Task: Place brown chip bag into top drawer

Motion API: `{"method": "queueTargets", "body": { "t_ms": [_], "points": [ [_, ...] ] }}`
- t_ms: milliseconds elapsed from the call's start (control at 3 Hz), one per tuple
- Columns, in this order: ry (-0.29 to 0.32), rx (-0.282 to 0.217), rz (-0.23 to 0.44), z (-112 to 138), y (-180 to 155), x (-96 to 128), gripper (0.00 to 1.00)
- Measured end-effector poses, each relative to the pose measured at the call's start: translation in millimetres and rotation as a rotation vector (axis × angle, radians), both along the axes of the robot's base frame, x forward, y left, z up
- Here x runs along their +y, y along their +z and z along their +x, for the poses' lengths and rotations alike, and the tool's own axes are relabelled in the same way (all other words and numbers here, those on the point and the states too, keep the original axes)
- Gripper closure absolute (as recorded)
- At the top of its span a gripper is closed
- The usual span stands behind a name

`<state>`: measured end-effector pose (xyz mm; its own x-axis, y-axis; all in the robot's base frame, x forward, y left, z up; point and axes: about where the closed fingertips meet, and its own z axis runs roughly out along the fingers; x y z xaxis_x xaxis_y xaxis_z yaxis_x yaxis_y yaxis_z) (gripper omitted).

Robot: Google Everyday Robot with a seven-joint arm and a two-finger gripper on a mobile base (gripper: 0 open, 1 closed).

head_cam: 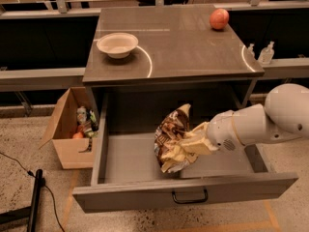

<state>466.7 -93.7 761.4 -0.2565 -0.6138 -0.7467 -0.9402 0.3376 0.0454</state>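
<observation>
The top drawer [188, 196] is pulled wide open at the front of the grey cabinet, its black handle at the lower middle. The brown chip bag [171, 134], wrinkly dark brown and cream foil, stands inside the drawer near its middle. My gripper [193, 143] reaches in from the right on a white arm and is opening at the bag's right side. The bag's lower end sits at or just above the drawer floor; I cannot tell which.
A white bowl [117, 44] sits on the cabinet top [193, 47] at the left and a round red-orange fruit [219, 19] at the back right. A tan cardboard box [70, 129] with small items stands on the floor to the left. Two small bottles [265, 53] stand right of the cabinet.
</observation>
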Motion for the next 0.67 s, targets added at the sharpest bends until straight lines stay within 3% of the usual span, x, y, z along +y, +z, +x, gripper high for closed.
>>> {"method": "queueTargets", "body": {
  "t_ms": [667],
  "points": [
    [-0.041, -0.012, -0.075, 9.0, -17.9, 4.0, 0.36]
  ]
}}
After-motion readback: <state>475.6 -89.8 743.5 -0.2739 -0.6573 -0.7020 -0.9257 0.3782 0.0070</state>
